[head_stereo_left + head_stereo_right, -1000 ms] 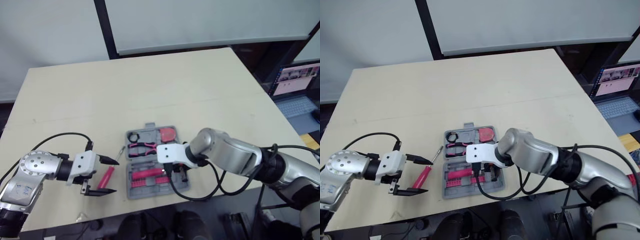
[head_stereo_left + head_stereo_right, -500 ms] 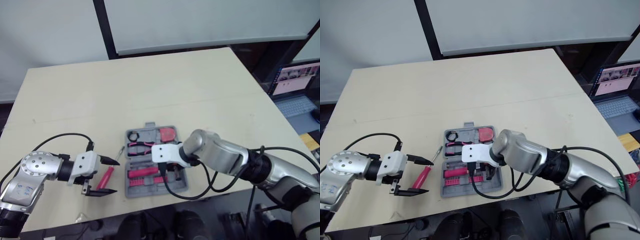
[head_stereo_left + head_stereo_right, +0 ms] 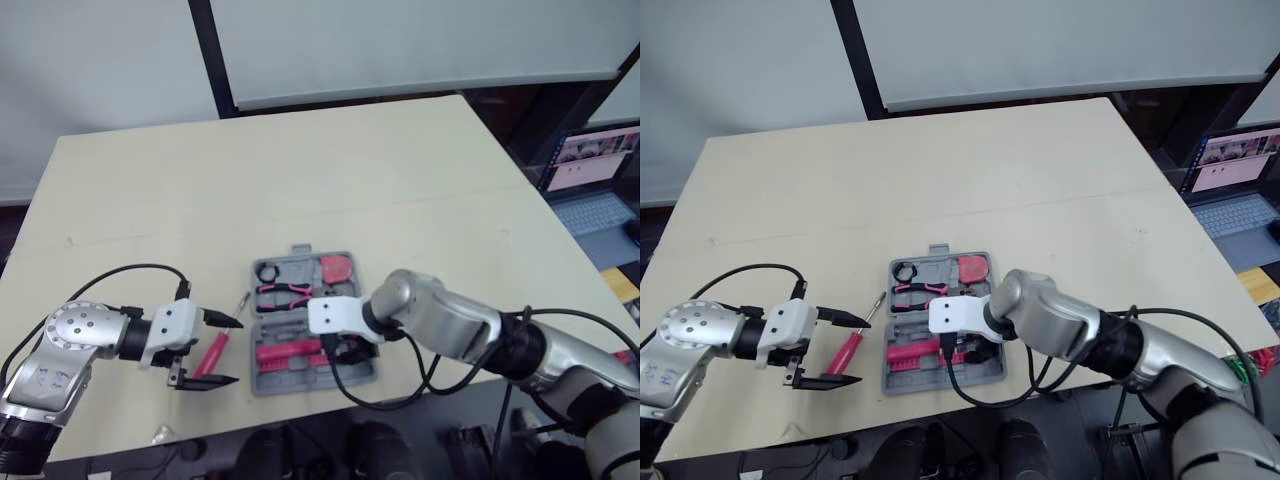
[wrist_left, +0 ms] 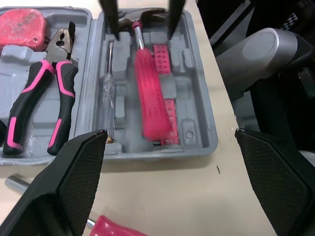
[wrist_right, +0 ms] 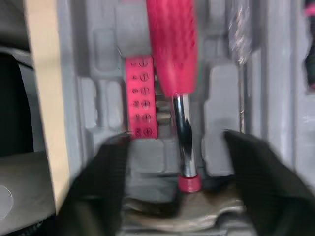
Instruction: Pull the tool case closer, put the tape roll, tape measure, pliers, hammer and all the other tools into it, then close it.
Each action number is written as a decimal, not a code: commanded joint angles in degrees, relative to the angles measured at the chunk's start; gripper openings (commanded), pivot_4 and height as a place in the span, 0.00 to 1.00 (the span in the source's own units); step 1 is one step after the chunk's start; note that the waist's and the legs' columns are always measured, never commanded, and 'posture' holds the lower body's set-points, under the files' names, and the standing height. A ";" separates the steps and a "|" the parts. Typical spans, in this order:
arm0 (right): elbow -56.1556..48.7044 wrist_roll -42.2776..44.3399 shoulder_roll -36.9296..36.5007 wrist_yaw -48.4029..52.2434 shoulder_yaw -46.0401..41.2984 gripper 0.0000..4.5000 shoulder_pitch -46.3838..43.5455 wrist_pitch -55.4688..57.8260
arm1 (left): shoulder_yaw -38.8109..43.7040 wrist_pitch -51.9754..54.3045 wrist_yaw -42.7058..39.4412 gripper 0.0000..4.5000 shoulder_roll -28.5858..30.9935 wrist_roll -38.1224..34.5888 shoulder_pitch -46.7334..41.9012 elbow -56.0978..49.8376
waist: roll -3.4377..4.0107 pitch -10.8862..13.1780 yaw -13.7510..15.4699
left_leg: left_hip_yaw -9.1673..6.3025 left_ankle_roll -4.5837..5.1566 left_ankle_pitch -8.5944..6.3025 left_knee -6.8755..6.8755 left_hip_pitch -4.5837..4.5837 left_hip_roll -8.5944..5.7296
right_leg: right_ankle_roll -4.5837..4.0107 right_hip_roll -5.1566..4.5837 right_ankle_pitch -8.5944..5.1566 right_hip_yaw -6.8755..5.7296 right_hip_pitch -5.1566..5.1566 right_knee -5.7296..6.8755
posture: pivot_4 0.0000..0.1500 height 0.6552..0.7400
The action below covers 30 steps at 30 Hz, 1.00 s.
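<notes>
The grey tool case [image 3: 368,372] lies open near the table's front edge. In it are a black tape roll [image 3: 268,272], a red tape measure [image 3: 337,267], pink-handled pliers [image 4: 34,103], a clear-handled screwdriver [image 4: 108,98] and the pink-handled hammer [image 4: 147,88]. My right gripper [image 4: 141,34] is open over the case, one finger on each side of the hammer's neck [image 5: 183,128]. A red-handled screwdriver [image 3: 212,353] lies on the table left of the case. My left gripper [image 3: 225,350] is open high above its handle.
The case's front side is close to the table's [image 3: 300,170] front edge. A laptop [image 3: 590,170] stands off the table's right side. A black cable [image 3: 120,272] loops over the table by my left arm.
My right gripper has opened and let go of the hammer, which now lies in the case. The left arm has hardly moved.
</notes>
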 commanded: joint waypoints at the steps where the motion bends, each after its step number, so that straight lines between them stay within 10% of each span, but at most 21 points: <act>1: -1.96 3.27 -0.19 0.33 -9.13 0.99 5.22 -7.86 | 1.70 1.37 0.33 1.00 0.07 -2.45 -0.43 -2.17 | -0.03 -0.02 0.04 | 0.00 0.00 0.00 0.00 0.01 0.00 | 0.00 0.00 0.00 0.00 0.03 -0.01 | 1.00 0.86; 11: 5.73 8.70 10.30 -2.25 -23.93 0.99 22.26 -27.97 | 1.95 1.85 0.24 1.00 0.33 -2.99 -1.37 -1.53 | -0.06 -0.03 0.20 | 0.00 0.02 0.01 0.01 0.08 -0.01 | 0.01 0.01 0.00 -0.09 0.17 -0.05 | 1.00 0.86; 14: 12.13 10.04 14.13 -1.54 -26.98 0.81 24.90 -33.41 | 1.53 1.75 0.57 1.00 -0.13 -2.87 -1.68 -1.23 | -0.07 -0.03 0.19 | 0.00 -0.01 0.03 -0.01 0.10 0.00 | 0.01 0.03 0.00 -0.10 0.17 -0.02 | 1.00 0.86; 21: 19.49 8.16 16.22 1.30 -25.17 0.01 27.44 -39.84 | 1.14 2.00 0.52 1.00 -0.45 -3.04 -2.33 -1.12 | -0.08 -0.03 0.44 | 0.01 -0.08 0.08 0.03 0.10 -0.01 | 0.03 0.04 0.01 -0.07 0.20 0.07 | 1.00 0.86; 30: 21.46 2.14 15.73 0.15 -22.41 0.00 28.54 -39.78 | 1.31 1.44 -0.23 1.00 -0.16 -3.04 -1.97 -1.03 | -0.08 -0.03 0.52 | 0.00 -0.14 0.11 0.02 0.12 0.00 | 0.02 0.04 0.01 -0.05 0.19 0.06 | 1.00 0.86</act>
